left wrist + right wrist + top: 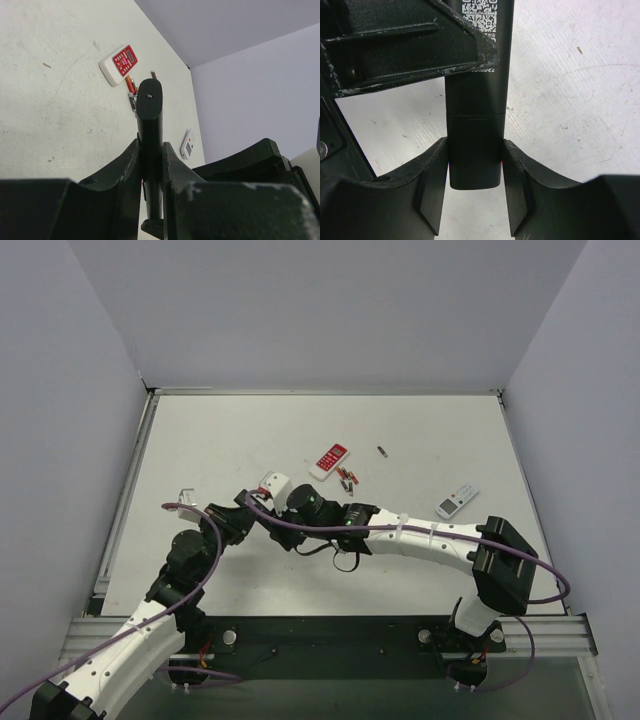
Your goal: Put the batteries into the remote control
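Observation:
The black remote control (475, 145) hangs above the table, held by both grippers. My right gripper (475, 165) is shut on its end, below a seam across its back; a white label shows further up. My left gripper (150, 155) is shut on the same remote (150, 115), seen edge-on. In the top view the left gripper (248, 508) and right gripper (298, 505) meet at mid-table and mostly hide the remote. Reddish-orange batteries (345, 477) lie on the table beyond them, also in the left wrist view (131, 85). One more battery (382, 451) lies apart.
A red-and-white remote (330, 458) lies next to the battery cluster, also in the left wrist view (119, 64). A small white-grey remote (457, 500) lies at the right, also in the left wrist view (188, 144). Grey walls enclose the white table (220, 440).

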You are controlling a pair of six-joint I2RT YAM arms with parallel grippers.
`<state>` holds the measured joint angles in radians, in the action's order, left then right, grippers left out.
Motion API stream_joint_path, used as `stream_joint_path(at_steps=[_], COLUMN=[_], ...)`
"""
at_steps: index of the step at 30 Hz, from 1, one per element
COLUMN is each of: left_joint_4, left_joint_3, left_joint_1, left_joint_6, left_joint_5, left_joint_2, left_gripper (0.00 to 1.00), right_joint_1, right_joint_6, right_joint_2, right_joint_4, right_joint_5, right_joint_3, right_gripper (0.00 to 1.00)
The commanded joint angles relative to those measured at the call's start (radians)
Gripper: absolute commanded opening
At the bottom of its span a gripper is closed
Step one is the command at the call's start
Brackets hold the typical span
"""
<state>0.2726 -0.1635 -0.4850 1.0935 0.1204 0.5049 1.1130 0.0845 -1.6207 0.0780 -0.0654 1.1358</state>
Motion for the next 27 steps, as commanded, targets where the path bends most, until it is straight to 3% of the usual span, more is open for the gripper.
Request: stream_joint_path(at_steps=[1, 14, 21, 27], left_joint_4=[0.160, 0.160, 0.180, 0.210], left_joint_3=[-0.027, 0.012, 0.021, 0.022], left_joint_1=[0.071, 0.137, 0.171, 0.180], left_joint_6=[0.028, 0.074, 0.173, 0.105], left_joint_5=[0.268, 0.303, 0.292, 0.231], left_joint_2=[-0.017, -0.042, -0.020, -0.002], left_gripper=[0.00, 0.00, 0.00, 0.00], right_joint_1=[0.025, 0.025, 0.028, 0.025], right_joint_6=[-0.003, -0.005, 0.000, 0.015], right_joint_2=[0.042, 0.076, 0.081, 0.123], right_joint_4=[-0.250, -0.248, -0.241, -0.253], right_joint_5=[0.018, 0.033, 0.033, 0.039], right_joint_3=[-0.083, -0.143, -0.169, -0.166], right_gripper=[0.13, 0.12, 0.12, 0.12])
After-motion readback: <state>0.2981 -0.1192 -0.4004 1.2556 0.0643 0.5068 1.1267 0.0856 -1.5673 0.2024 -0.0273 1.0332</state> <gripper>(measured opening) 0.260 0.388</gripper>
